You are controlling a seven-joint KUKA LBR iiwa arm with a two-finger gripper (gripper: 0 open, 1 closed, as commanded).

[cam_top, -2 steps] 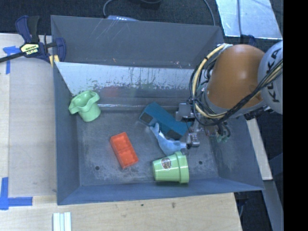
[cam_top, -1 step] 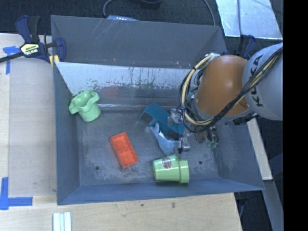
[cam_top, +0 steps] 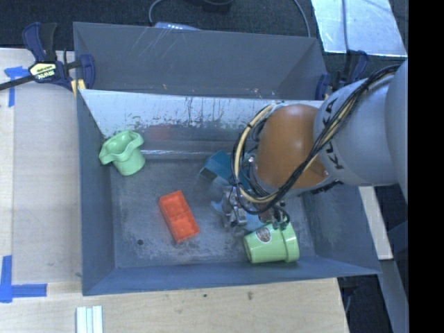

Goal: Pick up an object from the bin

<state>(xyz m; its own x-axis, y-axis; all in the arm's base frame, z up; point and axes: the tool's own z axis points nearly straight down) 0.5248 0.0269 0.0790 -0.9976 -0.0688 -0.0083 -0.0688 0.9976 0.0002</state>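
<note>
Nearest, in the lower right of the frame, a green cup (cam_top: 272,245) lies on its side against the near wall of the bin (cam_top: 194,275), its labelled base turned toward the frame's left. Just above and left of it, the claw (cam_top: 234,214) hangs low over the bin floor, close beside the cup. Nothing can be seen caught in it, and whether it is spread or pressed together I cannot tell, since its tip is a dark tangle under the wrist.

Left of the claw and apart from it, an orange block (cam_top: 178,216) lies flat near the middle of the floor. Farther back, a blue thing (cam_top: 218,165) pokes out from beneath the wrist's orange cover (cam_top: 288,148); its shape is mostly hidden. Farthest, in the upper left of the bin, a pale green cup-like thing (cam_top: 123,152) rests by the back wall.

In my judgement the task is at its early part: the claw is down among the things, every thing rests on the floor, and the grip and the lift are yet to come.
</note>
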